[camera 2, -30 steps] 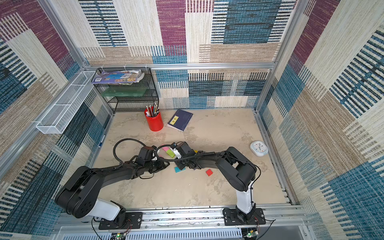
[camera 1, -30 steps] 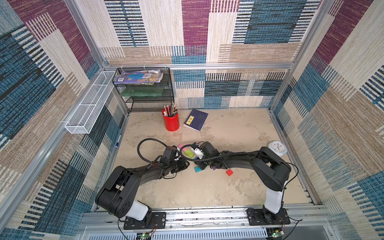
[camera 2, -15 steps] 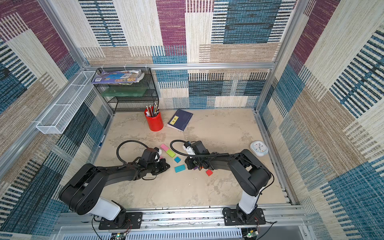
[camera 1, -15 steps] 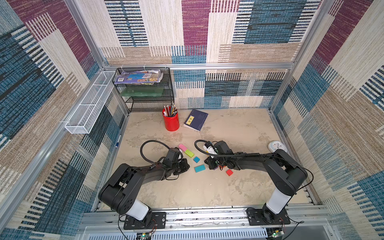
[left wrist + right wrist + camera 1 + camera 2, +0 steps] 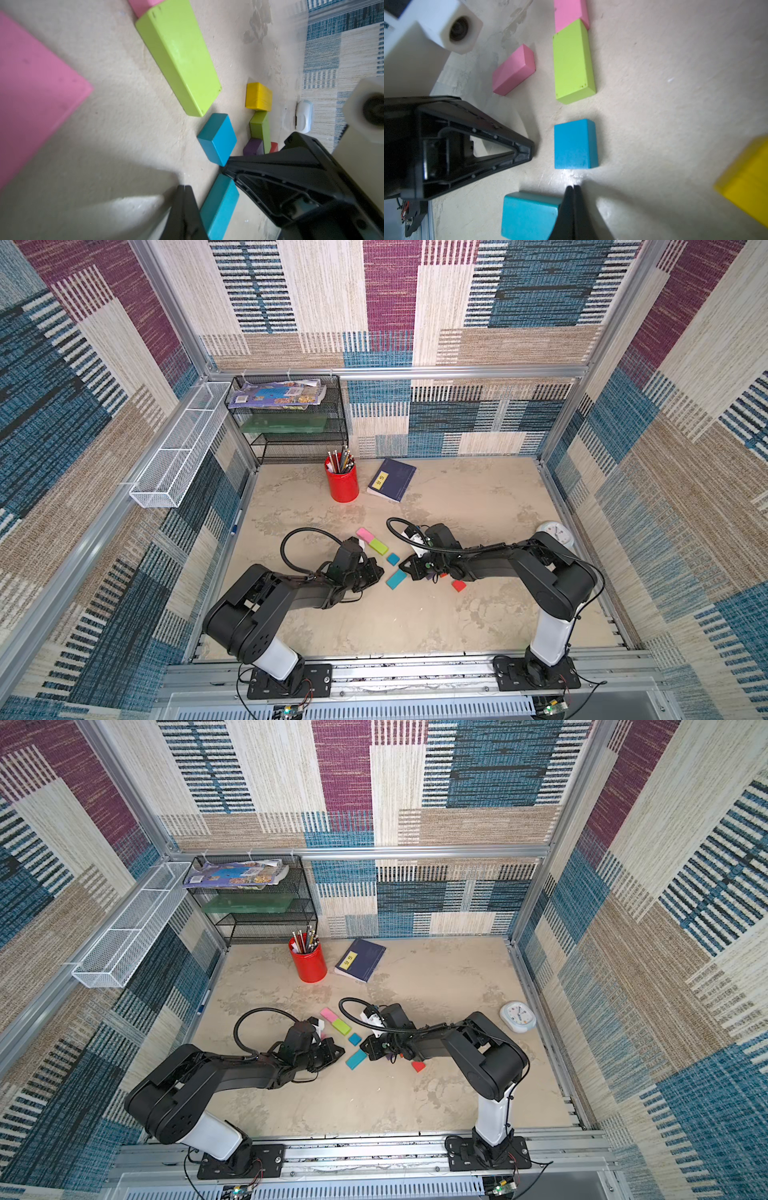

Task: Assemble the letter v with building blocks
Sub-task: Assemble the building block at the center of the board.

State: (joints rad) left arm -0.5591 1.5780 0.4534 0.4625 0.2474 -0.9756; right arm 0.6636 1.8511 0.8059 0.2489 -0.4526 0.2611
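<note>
Operator: Blocks first. Where do the building blocks lie?

Observer: On the surface (image 5: 415, 626), between the two arms. A pink block (image 5: 365, 535) and a lime green block (image 5: 378, 546) touch end to end in a slanted line. A teal square (image 5: 392, 559) follows the lime end with a small gap. I read that line as one stroke of the V.

Operator: And the rest?

Observer: The teal rectangle (image 5: 396, 579) lies near the square but slants the other way, out of line. A second pink block (image 5: 513, 69) sits beside the stroke. A yellow block (image 5: 258, 96), an olive green block (image 5: 260, 128) and a purple block (image 5: 252, 148) cluster under the right arm, likely stock for the second stroke. A red block (image 5: 459, 585) lies alone, nearer the robot's base.

Operator: End effectors?

Observer: Both carry nothing. The right end effector (image 5: 573, 188) has its fingers pressed together, low at the rectangle's edge. I cannot tell whether it touches. The left end effector (image 5: 529, 151) is also drawn to a point, just beside the square.

Operator: Why pressed together with nothing between?

Observer: Probably to work as pushers. These flat blocks slide easily, and a narrow tip can nudge one into line. The two tips flank the rectangle, so turning it toward the V's point looks like the step in hand.
</note>
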